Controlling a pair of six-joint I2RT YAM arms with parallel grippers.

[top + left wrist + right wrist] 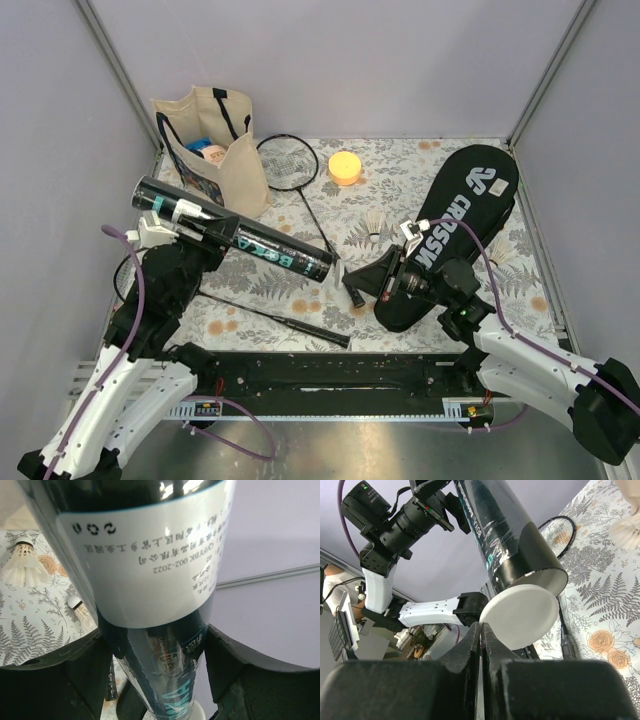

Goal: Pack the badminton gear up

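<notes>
My left gripper [195,226] is shut on the long black lettered tube [245,238] and holds it tilted above the table; in the left wrist view the tube [150,580] fills the space between both pads [75,675]. My right gripper [347,283] is at the tube's lower end. In the right wrist view its fingers [480,627] are pressed together on the rim of the tube's white lid [520,615], which sits tilted just off the tube's mouth [540,575]. The black CROSSWAY cover [465,215] lies on the right. Two rackets [290,162] [270,318] and shuttlecocks [375,222] [22,562] lie on the cloth.
A beige tote bag [240,170] stands at the back left, behind the tube's upper end. An orange round object [345,167] sits at the back middle. Another shuttlecock [500,262] lies by the cover's right side. Purple walls close in the table on three sides.
</notes>
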